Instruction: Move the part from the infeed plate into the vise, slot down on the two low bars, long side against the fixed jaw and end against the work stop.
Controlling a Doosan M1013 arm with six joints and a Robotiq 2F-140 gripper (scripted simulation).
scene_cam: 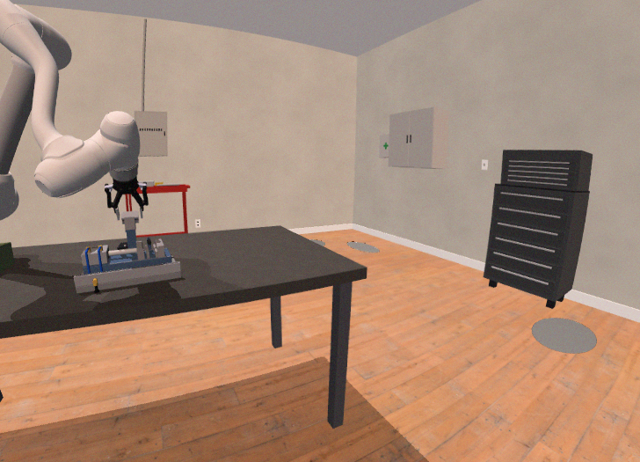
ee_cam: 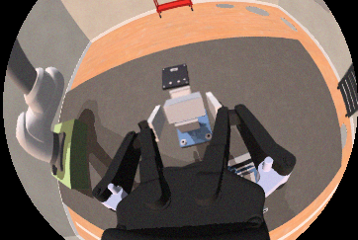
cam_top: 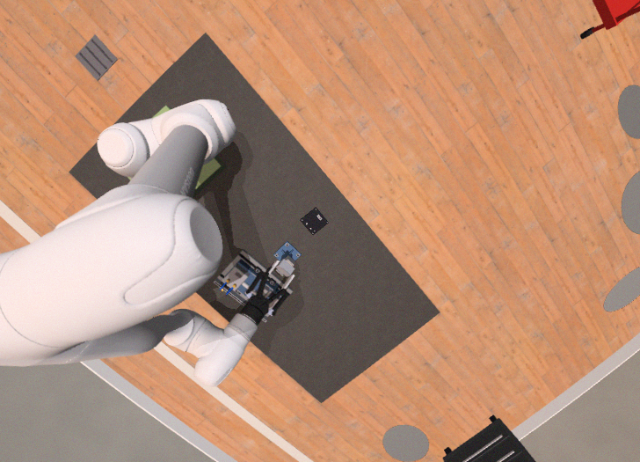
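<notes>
Gripper (scene_cam: 127,207) hangs left of centre in the exterior view, fingers half open, gripping nothing. The part (scene_cam: 129,221) sits just below in the blue V-block (scene_cam: 130,238), beside the vise (scene_cam: 124,263) on the bench (scene_cam: 268,260).

Vise (cam_top: 243,278): from the top view I see it half covered by my own forearm and gripper (cam_top: 269,295); jaws and work stop are too small to tell apart.
Part (ee_cam: 183,107): its slot side I cannot make out in any view.
Green block (scene_cam: 6,257): cut off by the exterior view's left edge.
Red cart (cam_top: 614,2): clipped at the top view's corner.
</notes>
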